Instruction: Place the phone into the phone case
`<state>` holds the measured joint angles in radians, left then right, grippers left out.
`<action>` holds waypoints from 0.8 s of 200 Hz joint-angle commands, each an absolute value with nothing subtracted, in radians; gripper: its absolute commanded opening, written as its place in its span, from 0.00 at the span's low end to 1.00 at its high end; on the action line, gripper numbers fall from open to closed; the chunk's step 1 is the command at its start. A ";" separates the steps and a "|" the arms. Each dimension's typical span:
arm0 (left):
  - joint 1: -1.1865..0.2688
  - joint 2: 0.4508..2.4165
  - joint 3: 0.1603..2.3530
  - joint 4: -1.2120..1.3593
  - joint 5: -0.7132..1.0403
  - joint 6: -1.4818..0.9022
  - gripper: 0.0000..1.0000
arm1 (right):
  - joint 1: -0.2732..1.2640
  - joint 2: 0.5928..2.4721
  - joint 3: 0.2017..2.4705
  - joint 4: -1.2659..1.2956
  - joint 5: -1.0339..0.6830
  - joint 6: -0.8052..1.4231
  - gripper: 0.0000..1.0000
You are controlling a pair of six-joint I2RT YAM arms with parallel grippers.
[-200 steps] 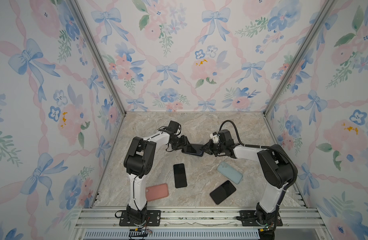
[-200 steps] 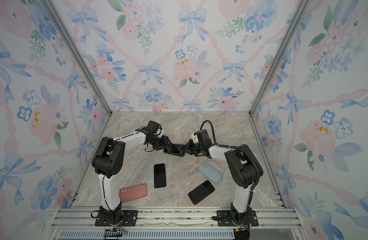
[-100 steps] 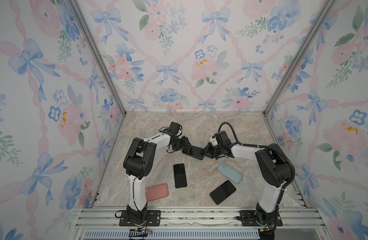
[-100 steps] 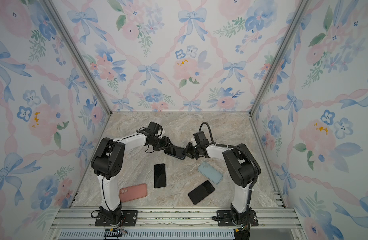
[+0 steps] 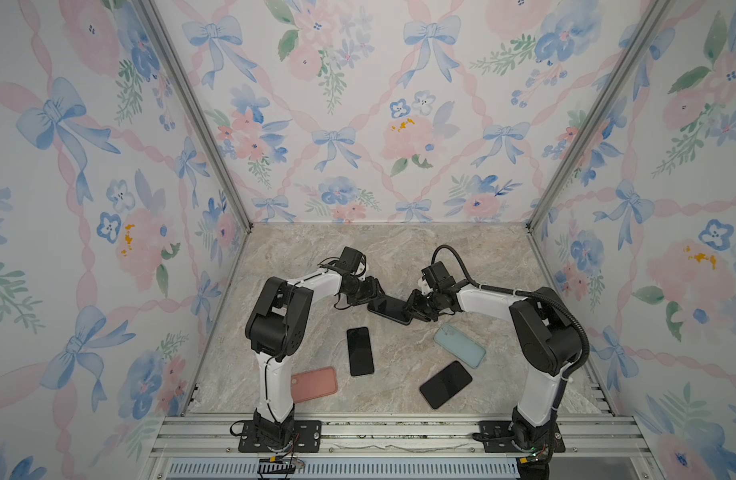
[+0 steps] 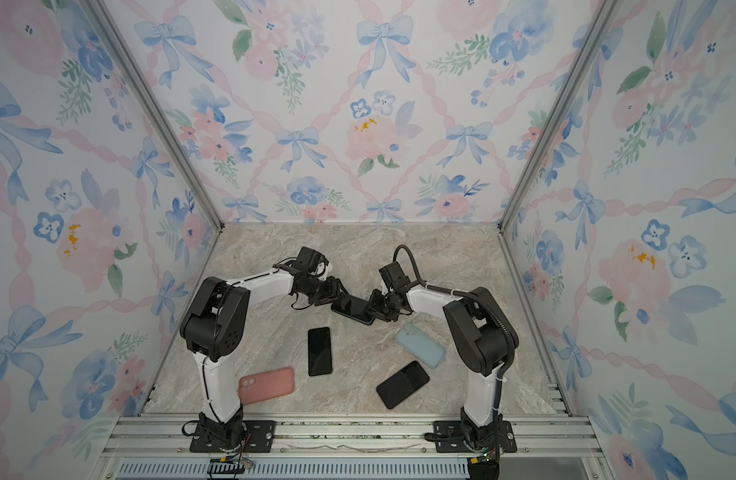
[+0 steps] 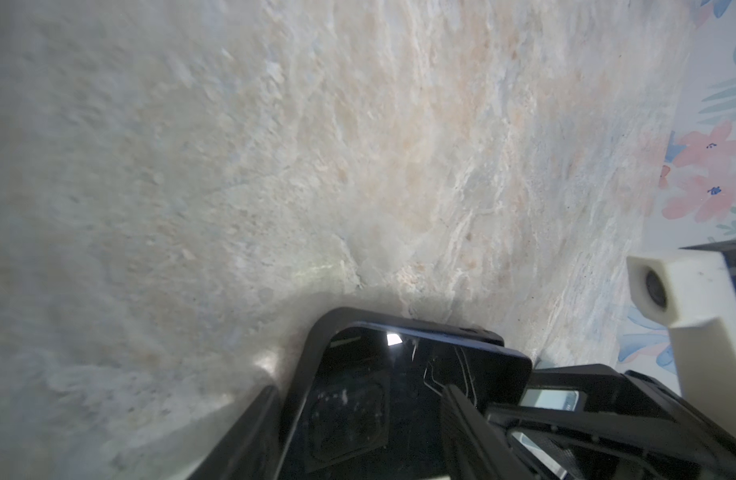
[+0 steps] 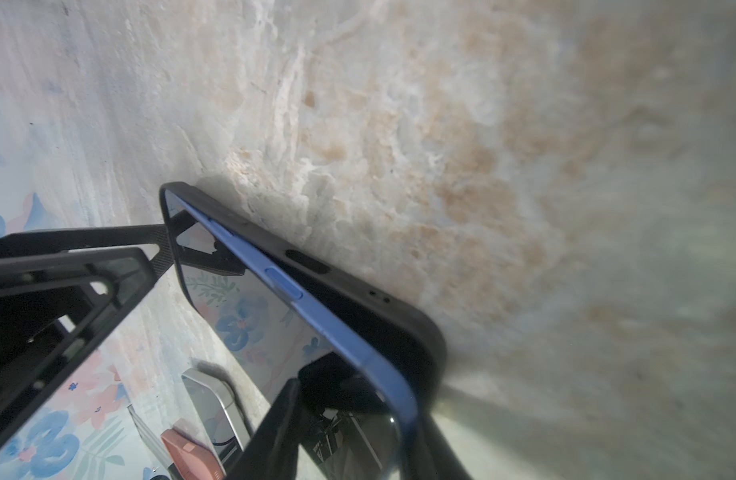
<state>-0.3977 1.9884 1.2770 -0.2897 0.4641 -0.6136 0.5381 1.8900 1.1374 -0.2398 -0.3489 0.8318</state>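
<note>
- The phone (image 8: 270, 328) (blue-edged, dark glass up) sits partly in the black phone case (image 8: 358, 320). Along one long side its blue edge stands proud of the case rim.
- In both top views the pair lies near the middle of the surface (image 5: 399, 257), its long axis running from about 10 o'clock to 4 o'clock.
- The left tool (image 5: 374, 296) is at the 10 o'clock end, jaws apart about the case. Whether they clamp it I cannot tell.
- The right tool (image 5: 412, 308) stands open at the 4 o'clock end, the phone's corner between its jaws.
- From the pair, a black phone (image 5: 360, 351) lies at 7 o'clock, with a pink case (image 5: 316, 384) beyond it. A pale blue case (image 5: 460, 345) lies at 4 o'clock and a second black phone (image 5: 445, 384) at 5 o'clock.
- The surface looks like beige marble, and floral bow wallpaper (image 5: 358, 124) covers three walls.
</note>
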 commanded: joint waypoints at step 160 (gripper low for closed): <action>-0.373 1.919 1.175 -0.329 0.556 -0.577 0.62 | 0.633 1.910 1.347 -0.589 -0.113 0.641 0.66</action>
